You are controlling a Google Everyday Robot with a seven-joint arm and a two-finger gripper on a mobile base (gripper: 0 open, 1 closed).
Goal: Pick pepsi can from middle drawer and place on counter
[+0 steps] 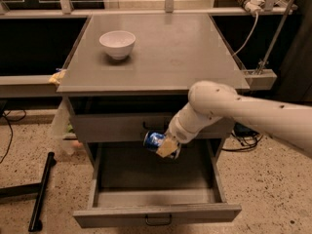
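The pepsi can [155, 140] is dark blue with light marks and lies sideways in my gripper [165, 147], which is shut on it. The white arm reaches in from the right and holds the can in the air, above the open middle drawer [156, 212] and in front of the closed upper drawer [112, 127]. The can is well clear of the drawer floor. The counter [165, 52] is the broad grey top above, still higher than the can.
A white bowl [117, 44] stands on the counter's back left. A black bar [41, 189] lies on the speckled floor to the left. Cables [248, 33] hang at the right by a side ledge [258, 77].
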